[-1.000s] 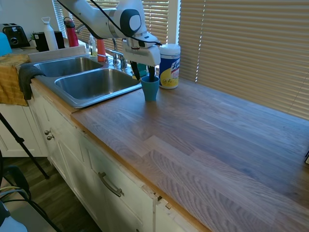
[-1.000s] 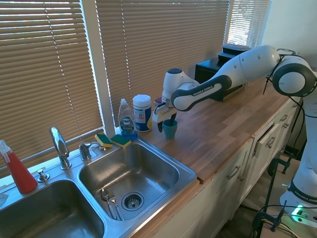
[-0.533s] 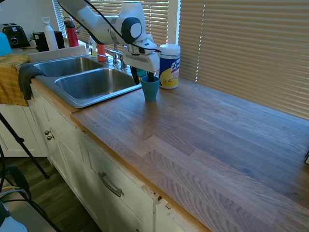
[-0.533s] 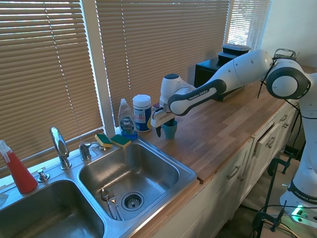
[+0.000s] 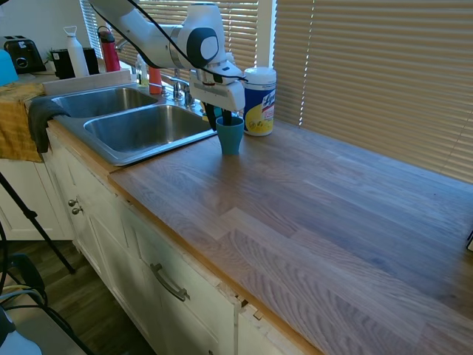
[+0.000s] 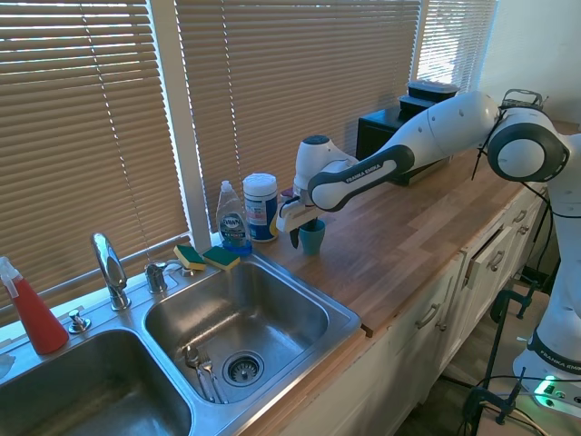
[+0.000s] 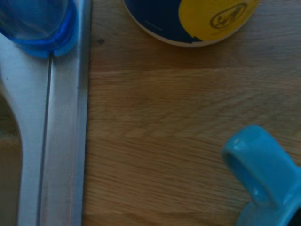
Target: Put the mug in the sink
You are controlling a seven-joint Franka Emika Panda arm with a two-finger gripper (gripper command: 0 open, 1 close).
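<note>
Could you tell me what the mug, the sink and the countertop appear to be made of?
The mug: glossy teal glaze with a thick looped handle in the wrist view, probably ceramic, possibly plastic. The sink: brushed stainless steel, grey with soft reflections. The countertop: wood, butcher-block style, with visible grain and joined staves.

The mug (image 5: 230, 134) stands upright on the counter (image 5: 310, 214), just beside the raised rim of the sink (image 5: 140, 151) and near its corner. Directly behind the mug, against the window blinds (image 5: 369, 74), stands the wipes canister (image 5: 259, 101). Above the mug hangs the pincer (image 5: 219, 116), one finger inside the mug, the other outside its wall on the sink side. In the second exterior view a dish soap bottle (image 6: 234, 220) stands beside the canister, toward the faucet (image 6: 109, 269) (the canister lies between bottle and mug), and two sponges (image 6: 206, 258) lie on the sink's back rim between bottle and faucet. Cutlery (image 6: 200, 367) lies in the near basin beside the drain.
</note>
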